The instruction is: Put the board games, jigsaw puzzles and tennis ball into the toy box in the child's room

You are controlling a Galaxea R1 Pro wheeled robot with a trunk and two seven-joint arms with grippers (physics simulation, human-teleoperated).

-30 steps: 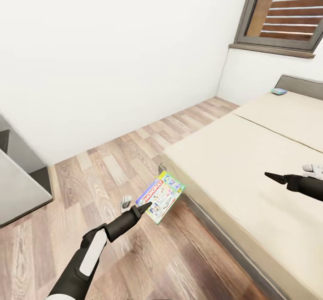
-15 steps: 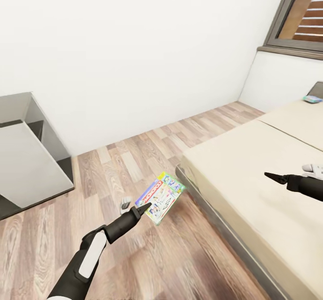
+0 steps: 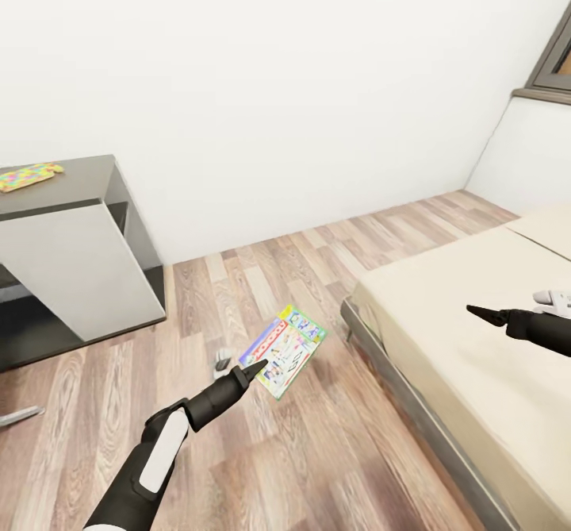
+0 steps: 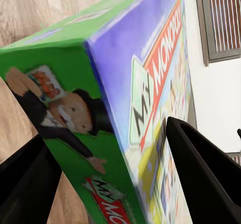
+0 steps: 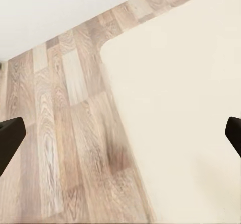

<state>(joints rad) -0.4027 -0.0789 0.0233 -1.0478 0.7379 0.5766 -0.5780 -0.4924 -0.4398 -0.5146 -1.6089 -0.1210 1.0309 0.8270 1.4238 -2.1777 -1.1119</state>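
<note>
My left gripper (image 3: pixel 255 369) is shut on a board game (image 3: pixel 284 349), a flat box with a green, yellow and red printed cover, held above the wood floor left of the bed (image 3: pixel 476 309). Up close, the board game (image 4: pixel 125 83) sits between the two black fingers of the left gripper (image 4: pixel 115 179). My right gripper (image 3: pixel 480 313) hovers over the beige mattress; its fingers stand wide apart in the right wrist view with nothing between them (image 5: pixel 120 138). A jigsaw puzzle (image 3: pixel 28 175) lies on the dark grey top of the table (image 3: pixel 87 182) at the far left.
The table's white cabinet front (image 3: pixel 87 269) stands on the floor at the left. A white wall runs behind. A window corner (image 3: pixel 555 63) shows at the upper right. Open wood floor (image 3: pixel 262 277) lies between table and bed. A thin grey object (image 3: pixel 17 415) lies at the left edge.
The whole view has swung left: the table and puzzle came in at the left, and the window and far end of the bed slid out right. Both arms kept their pose.
</note>
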